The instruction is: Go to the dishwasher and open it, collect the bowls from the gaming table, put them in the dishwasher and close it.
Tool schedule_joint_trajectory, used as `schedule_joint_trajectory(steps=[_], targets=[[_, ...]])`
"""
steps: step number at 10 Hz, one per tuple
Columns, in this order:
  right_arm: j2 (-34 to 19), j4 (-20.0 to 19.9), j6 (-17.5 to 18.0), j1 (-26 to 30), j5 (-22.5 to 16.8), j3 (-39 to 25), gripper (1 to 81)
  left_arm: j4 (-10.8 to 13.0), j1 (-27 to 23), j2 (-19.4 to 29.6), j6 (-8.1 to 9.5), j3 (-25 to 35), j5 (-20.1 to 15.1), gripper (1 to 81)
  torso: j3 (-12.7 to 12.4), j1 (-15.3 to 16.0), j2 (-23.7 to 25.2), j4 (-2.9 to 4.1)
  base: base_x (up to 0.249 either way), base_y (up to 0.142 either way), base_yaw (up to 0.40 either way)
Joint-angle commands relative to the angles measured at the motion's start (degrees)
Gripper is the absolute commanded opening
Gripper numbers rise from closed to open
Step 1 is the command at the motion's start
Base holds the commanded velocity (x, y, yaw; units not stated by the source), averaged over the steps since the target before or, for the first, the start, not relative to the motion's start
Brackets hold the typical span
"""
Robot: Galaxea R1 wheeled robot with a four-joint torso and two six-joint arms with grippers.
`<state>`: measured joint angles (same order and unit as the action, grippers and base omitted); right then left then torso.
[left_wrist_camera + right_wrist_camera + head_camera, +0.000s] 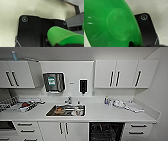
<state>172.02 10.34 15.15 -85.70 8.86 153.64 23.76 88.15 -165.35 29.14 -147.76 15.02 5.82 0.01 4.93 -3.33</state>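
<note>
Readable text: none in any view.
Green label (pixel 51 80): on the front of the steel towel dispenser (pixel 54 82) on the wall above the worktop's back edge; its print is too blurred to read.
Small dark mark (pixel 72 83): on the wall between the towel dispenser and the black soap dispenser (pixel 83 86); cannot be read.
Green bowl (pixel 111 25): plain, no marking.

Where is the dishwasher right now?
In the head view, the dishwasher stands open below the white countertop, right of the sink, with white drawers on its right.
</note>
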Motion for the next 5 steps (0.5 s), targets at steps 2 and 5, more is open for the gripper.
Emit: schedule_joint_trajectory(steps=[2, 5], targets=[[0.54, 1.70, -1.00, 1.97, -4.38, -1.07, 1.0, 0.50, -2.32, 0.89, -0.14, 0.19, -1.84, 1.0, 0.00, 0.00, 0.00, 0.00, 0.173, 0.000, 0.000], [0.54, 1.70, -1.00, 1.97, -4.38, -1.07, 1.0, 0.50, -2.32, 0.81, -0.22, 0.19, -1.75, 1.0, 0.00, -0.01, 0.00, 0.00, 0.173, 0.000, 0.000]])
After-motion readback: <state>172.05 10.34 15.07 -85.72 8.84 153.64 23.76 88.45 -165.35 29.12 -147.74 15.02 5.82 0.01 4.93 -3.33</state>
